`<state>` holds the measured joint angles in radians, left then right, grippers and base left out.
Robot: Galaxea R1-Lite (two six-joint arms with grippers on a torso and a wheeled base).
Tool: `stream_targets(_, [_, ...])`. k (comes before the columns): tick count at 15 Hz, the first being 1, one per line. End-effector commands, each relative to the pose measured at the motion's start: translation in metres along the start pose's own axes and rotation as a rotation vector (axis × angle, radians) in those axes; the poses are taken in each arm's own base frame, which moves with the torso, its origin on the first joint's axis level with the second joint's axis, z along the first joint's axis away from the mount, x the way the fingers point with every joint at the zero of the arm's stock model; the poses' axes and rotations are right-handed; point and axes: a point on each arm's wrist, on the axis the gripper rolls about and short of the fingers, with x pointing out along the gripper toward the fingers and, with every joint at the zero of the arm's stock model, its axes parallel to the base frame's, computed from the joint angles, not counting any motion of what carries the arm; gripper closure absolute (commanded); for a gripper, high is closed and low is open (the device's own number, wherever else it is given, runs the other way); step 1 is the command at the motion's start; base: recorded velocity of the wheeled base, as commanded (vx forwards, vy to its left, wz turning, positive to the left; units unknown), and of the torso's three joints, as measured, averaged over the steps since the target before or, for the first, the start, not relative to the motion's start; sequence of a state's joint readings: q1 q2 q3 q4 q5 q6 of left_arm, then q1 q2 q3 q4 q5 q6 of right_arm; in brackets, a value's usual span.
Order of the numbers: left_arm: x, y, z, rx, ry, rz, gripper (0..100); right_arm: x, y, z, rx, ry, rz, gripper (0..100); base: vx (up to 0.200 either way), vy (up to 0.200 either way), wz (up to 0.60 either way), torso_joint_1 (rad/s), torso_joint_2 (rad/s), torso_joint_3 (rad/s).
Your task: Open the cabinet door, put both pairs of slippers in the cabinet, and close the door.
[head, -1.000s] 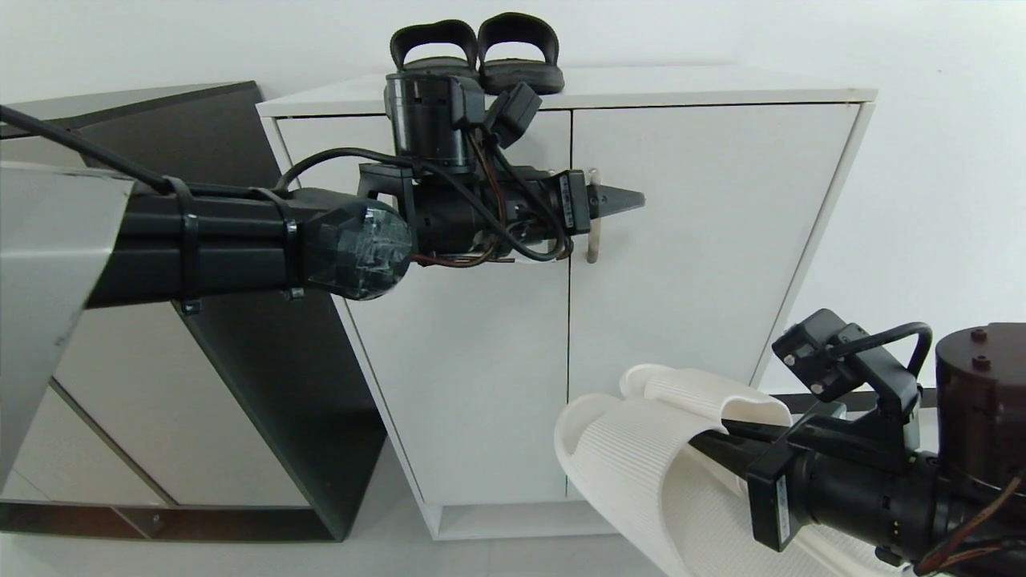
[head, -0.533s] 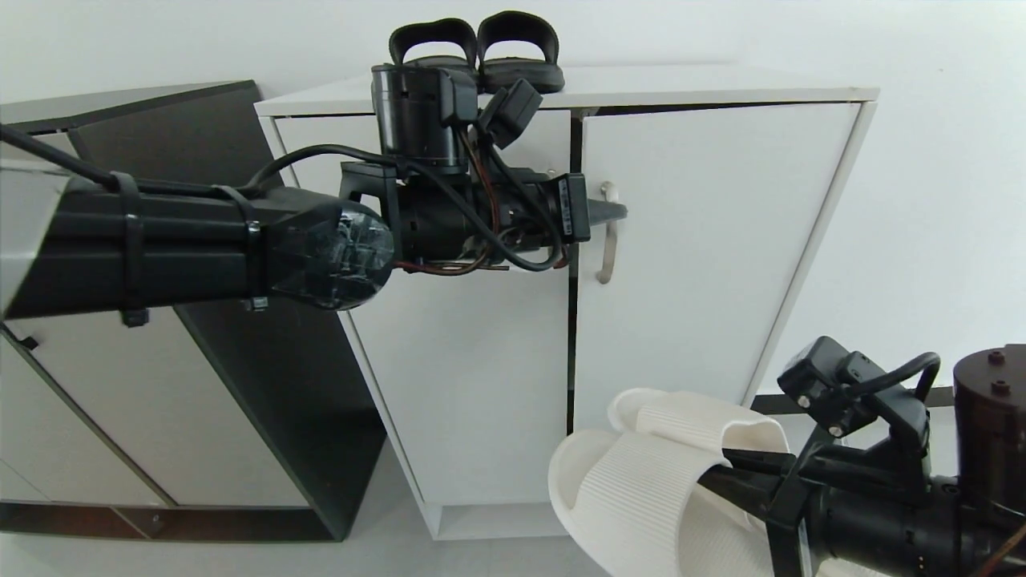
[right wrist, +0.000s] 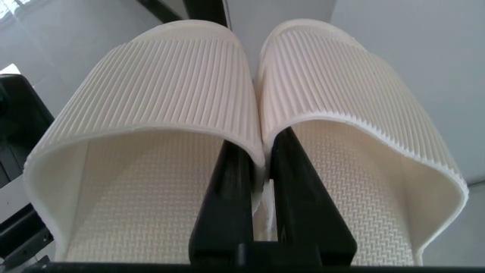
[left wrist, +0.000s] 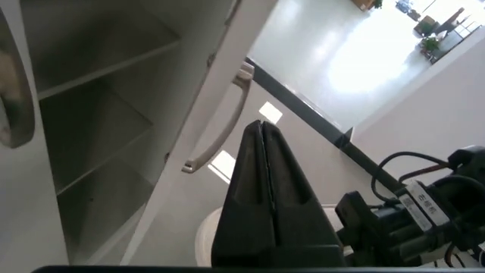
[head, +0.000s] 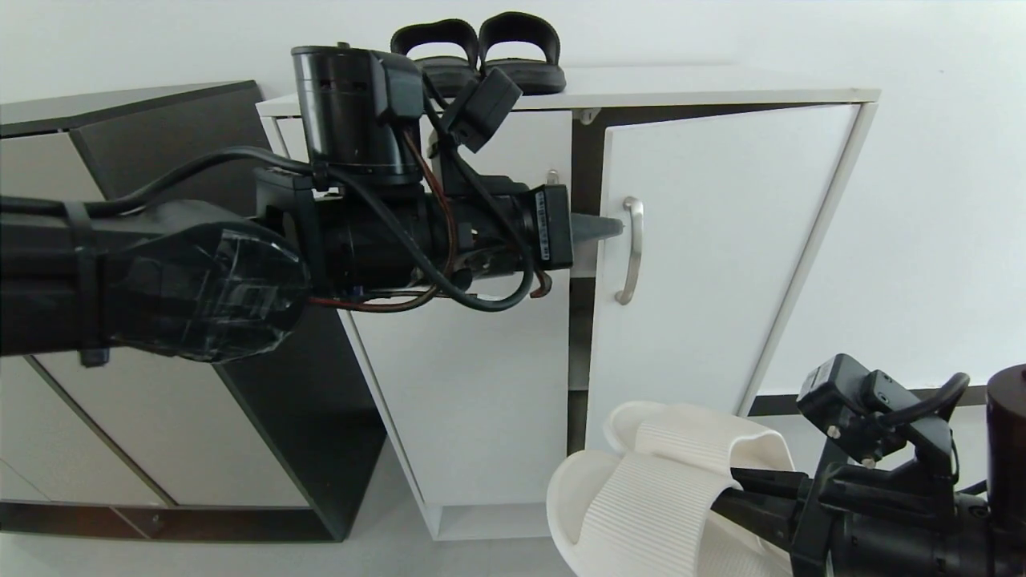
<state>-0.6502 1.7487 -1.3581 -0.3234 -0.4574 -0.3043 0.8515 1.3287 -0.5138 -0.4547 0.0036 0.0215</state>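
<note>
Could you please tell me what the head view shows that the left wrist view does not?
Head view adds the black slippers on the cabinet top, the dark cabinet beside it, and the right tool gripping the white slippers. Left wrist view adds the shelves inside the cabinet. Both show the shut left tool beside the handle of the ajar door.
</note>
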Motion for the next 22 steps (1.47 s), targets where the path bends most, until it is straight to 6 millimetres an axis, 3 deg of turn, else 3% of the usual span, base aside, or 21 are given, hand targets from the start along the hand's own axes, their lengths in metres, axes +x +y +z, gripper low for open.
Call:
stream_targets(1, [-0.015,-0.005,-0.002,0.016,-0.033,-0.005,100,0.0,0.0,0.0,-0.002,0.0,0.002,100,0.0,0.0,0.0,0.0,0.0,0.0])
stream_targets(7, [0.006,0.031,0.002,0.021,-0.078,0.04,100,0.0,0.001,-0.001,-0.003,0.002,0.005,100,0.0,0.0,0.0,0.0,0.0,0.0])
stream_targets(10, [0.008,0.034,0.004,0.02,-0.084,0.044,100,0.001,0.001,-0.001,-0.003,0.005,0.005,100,0.0,0.0,0.0,0.0,0.0,0.0])
stream_targets(13, [0.026,0.043,0.011,0.007,-0.106,0.038,100,0.0,0.005,-0.003,-0.011,0.012,0.023,100,0.0,0.0,0.0,0.0,0.0,0.0])
stream_targets(20, [0.028,0.04,0.014,-0.06,-0.12,0.026,100,-0.003,0.014,-0.011,-0.031,0.035,0.067,100,0.0,0.0,0.0,0.0,0.0,0.0])
stream_targets(22, [0.028,0.024,0.012,-0.057,-0.112,-0.004,100,-0.003,0.016,-0.013,-0.04,0.043,0.075,100,-0.2,0.0,0.0,0.0,0.0,0.005])
